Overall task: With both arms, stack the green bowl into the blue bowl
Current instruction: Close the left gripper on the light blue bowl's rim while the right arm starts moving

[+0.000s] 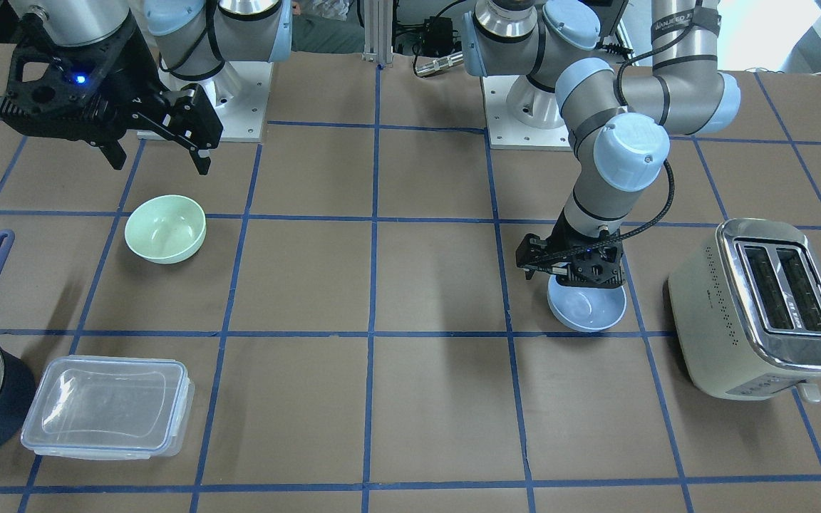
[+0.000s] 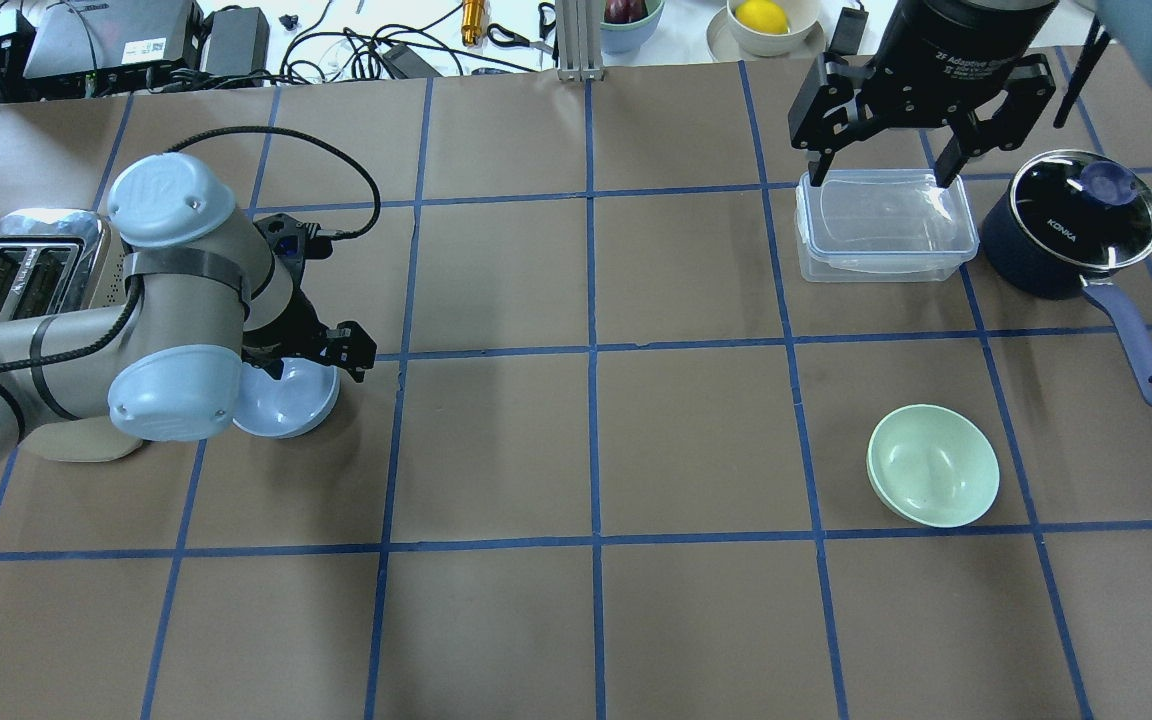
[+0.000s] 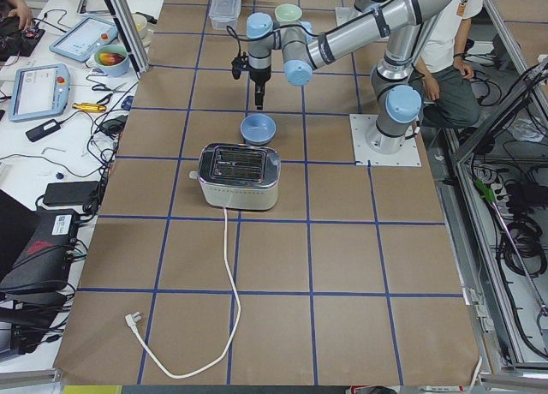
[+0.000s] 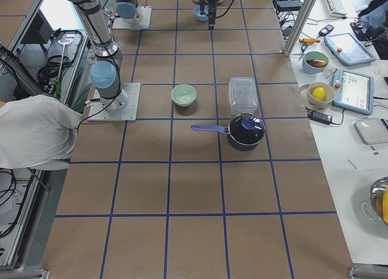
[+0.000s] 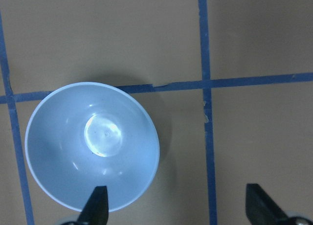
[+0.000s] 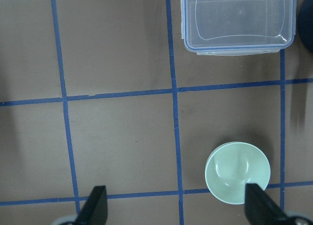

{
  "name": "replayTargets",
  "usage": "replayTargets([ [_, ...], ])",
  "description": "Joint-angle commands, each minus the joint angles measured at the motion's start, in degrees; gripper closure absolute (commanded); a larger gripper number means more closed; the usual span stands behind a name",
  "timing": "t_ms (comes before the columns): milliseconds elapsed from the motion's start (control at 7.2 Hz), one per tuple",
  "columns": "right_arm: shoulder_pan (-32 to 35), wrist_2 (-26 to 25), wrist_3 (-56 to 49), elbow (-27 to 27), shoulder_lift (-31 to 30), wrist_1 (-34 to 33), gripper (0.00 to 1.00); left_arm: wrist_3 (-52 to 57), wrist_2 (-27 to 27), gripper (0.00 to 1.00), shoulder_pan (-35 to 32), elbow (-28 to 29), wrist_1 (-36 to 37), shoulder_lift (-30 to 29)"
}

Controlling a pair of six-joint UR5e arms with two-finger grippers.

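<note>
- the left pincer (image 5: 178,208) is spread wide; only its two black fingertips (image 5: 98,208) show at the bottom edge of the wrist view, and the rest is cut off.
- one tip overlaps the near rim of the blue bowl (image 5: 92,146), while the other hangs over bare table beside it. whether the tip touches the rim cannot be told.
- in the overhead view the left arm's elbow covers part of this bowl and part of the toaster (image 1: 760,306) behind the pincer.
- the right pincer (image 1: 161,160) is released too, with nothing between its jaws, and hangs high over the table.
- the green bowl (image 6: 238,172) stands upright below it, just past one fingertip in the wrist view. the clear lidded box (image 6: 238,22) lies farther on.
- the two bowls are well apart, one beneath each pincer.
- the saucepan (image 2: 1076,225) beside the right pincer is cut off at the edge of the front view and is only a dark sliver in the right wrist view.
- the table (image 1: 439,271) is covered in brown paper with a grid of blue tape.
- a side bench holds cables, tablets and a bowl with a lemon. a seated person shows by the arm bases, partly out of view.
- the saucepan lid reads "konka" and the right pincer's body reads "2f adaptive".
- the lettering on the left arm's strap is too warped to read.
</note>
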Motion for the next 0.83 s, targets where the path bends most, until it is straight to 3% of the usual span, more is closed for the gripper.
replayTargets([
  [0, -1.0, 0.0, -1.0, 0.5, 0.4, 0.3, 0.0, 0.5, 2.8, 0.13, 0.4, -1.6, 5.9, -4.8],
  [139, -1.1, -0.3, -1.1, 0.6, 0.5, 0.7, 0.0, 0.7, 5.2, 0.57, 0.2, -2.2, 6.3, -4.9],
  [278, -1.3, -0.4, -1.1, 0.6, 0.5, 1.1, 0.0, 0.9, 5.4, 0.79, 0.4, -2.4, 6.7, -4.8],
  [556, -2.6, -1.2, -3.6, 0.6, 0.5, 4.0, 0.0, 0.3, 5.0, 0.88, -0.2, -2.3, 7.7, -4.6],
  [694, -4.5, -4.2, -7.6, 1.3, 0.3, 4.5, 0.0, -0.5, 4.7, 0.89, -0.7, -2.3, 7.8, -4.6],
])
